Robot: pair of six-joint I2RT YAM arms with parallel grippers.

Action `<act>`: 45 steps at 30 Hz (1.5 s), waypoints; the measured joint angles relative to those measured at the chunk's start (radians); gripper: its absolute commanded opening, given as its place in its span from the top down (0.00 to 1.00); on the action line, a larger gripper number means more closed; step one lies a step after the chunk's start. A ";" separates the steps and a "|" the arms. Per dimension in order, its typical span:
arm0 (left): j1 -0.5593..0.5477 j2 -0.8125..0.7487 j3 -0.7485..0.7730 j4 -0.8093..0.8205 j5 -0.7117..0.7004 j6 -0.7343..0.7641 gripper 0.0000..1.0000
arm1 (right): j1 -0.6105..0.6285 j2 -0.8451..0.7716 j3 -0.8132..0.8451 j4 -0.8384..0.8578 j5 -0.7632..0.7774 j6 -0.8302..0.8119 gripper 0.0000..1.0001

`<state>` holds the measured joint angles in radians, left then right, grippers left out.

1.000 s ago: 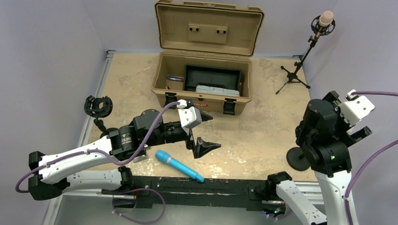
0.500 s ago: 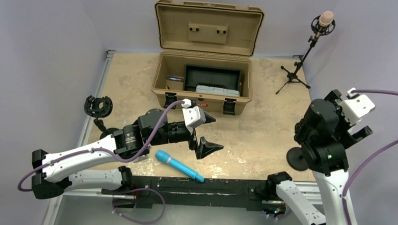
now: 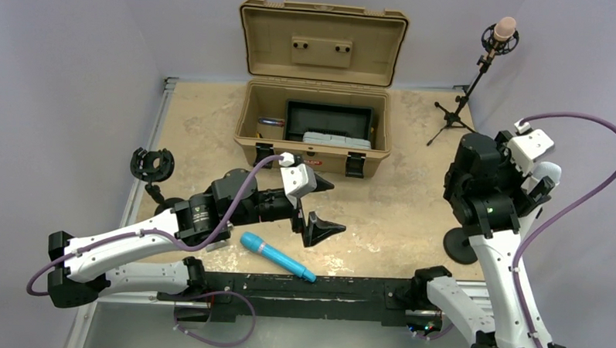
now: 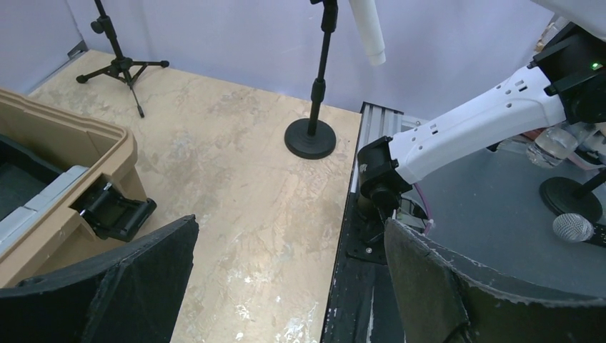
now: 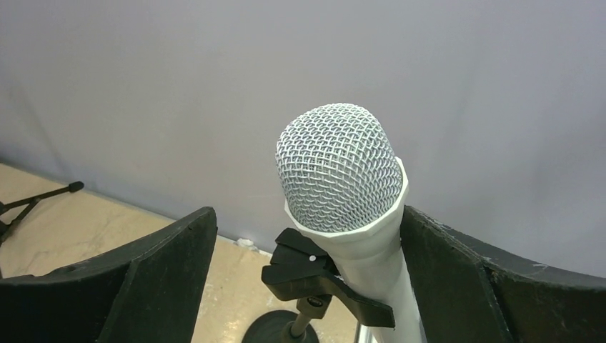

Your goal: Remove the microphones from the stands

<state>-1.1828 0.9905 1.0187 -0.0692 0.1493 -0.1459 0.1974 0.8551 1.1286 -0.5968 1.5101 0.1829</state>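
Operator: State the microphone finish.

Technician: The microphone (image 5: 339,179) has a white body and a silver wire-mesh head. The stand (image 4: 319,78) is black throughout, including the clip (image 5: 321,275).

Operator: And the other items?

Technician: The case (image 3: 314,135) is plain tan, with black latches and a black inner tray. The second microphone (image 3: 277,256) is turquoise blue. The third microphone (image 3: 505,28) has a pink head and sits on a black tripod. The table (image 3: 412,201) is beige, mottled with pale patches. The left arm (image 3: 124,245) has white links and black joints.

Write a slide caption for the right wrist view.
Right gripper, jaws open, straddles the white microphone seated in its black stand clip.
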 measured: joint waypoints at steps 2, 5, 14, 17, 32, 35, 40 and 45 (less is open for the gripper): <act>-0.006 -0.003 0.000 0.001 0.000 -0.003 0.00 | -0.013 -0.014 -0.011 0.006 0.005 0.000 0.06; -0.023 -0.007 0.000 0.001 -0.001 -0.004 0.00 | -0.032 -0.032 -0.027 0.015 0.018 -0.005 0.19; -0.062 -0.029 -0.003 0.001 -0.032 0.000 0.00 | -0.045 -0.053 -0.039 0.034 0.024 -0.017 0.47; -0.066 -0.030 -0.003 0.001 -0.038 0.000 0.00 | -0.047 -0.053 -0.040 0.035 0.029 -0.028 0.65; -0.069 -0.031 -0.004 0.003 -0.084 0.029 0.00 | -0.039 -0.065 -0.040 0.093 -0.040 -0.166 1.00; -0.069 -0.031 -0.004 0.007 -0.098 0.037 0.00 | -0.013 -0.082 -0.040 0.113 -0.121 -0.233 1.00; -0.069 -0.031 -0.004 0.000 -0.136 0.061 0.00 | 0.065 -0.113 -0.040 0.126 -0.258 -0.305 1.00; -0.062 -0.038 -0.004 -0.002 -0.187 0.081 0.00 | 0.173 -0.125 -0.032 0.121 -0.421 -0.337 1.00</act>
<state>-1.2446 0.9527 1.0149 -0.0711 -0.0376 -0.0650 0.3702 0.7303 1.0962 -0.4755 1.0893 -0.1539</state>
